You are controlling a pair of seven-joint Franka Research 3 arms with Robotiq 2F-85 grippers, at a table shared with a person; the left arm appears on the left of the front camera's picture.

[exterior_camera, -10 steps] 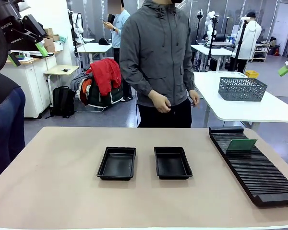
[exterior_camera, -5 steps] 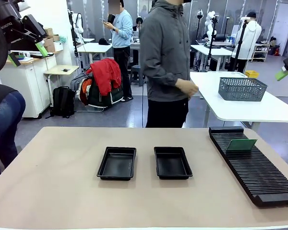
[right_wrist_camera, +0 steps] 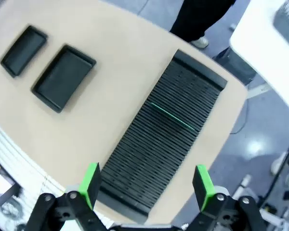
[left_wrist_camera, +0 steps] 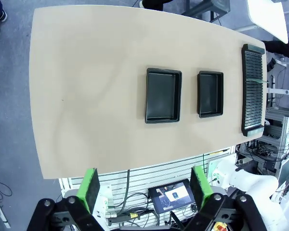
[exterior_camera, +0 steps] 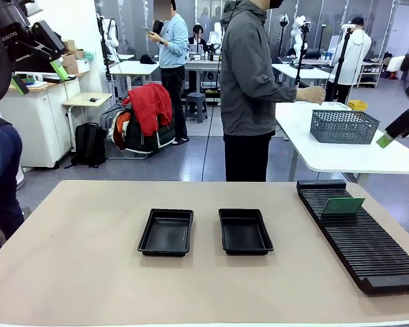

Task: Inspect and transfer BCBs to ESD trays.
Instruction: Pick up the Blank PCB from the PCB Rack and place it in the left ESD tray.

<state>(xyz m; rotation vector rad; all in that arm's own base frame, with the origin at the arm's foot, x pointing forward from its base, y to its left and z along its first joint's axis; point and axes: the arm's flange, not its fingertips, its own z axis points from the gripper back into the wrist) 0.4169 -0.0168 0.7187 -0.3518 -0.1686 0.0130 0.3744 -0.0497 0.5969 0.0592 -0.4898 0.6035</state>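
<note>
Both left tool (left_wrist_camera: 144, 177) and right tool (right_wrist_camera: 147, 174) gape empty; skewed grasping could jam the thin green circuit board (right_wrist_camera: 172, 116) in its ribbed black rack (right_wrist_camera: 149, 159).

I count two ESD trays (exterior_camera: 165, 232) (exterior_camera: 245, 231) at table centre, one BCB (exterior_camera: 343, 206) at three o'clock, one slotted rack (exterior_camera: 365, 245) under it there, and one wire basket (exterior_camera: 343, 127) out at one o'clock.

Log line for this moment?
left gripper open, high | right gripper open, facing black ribbed rack | green circuit board standing in rack | black plastic trays empty
</note>
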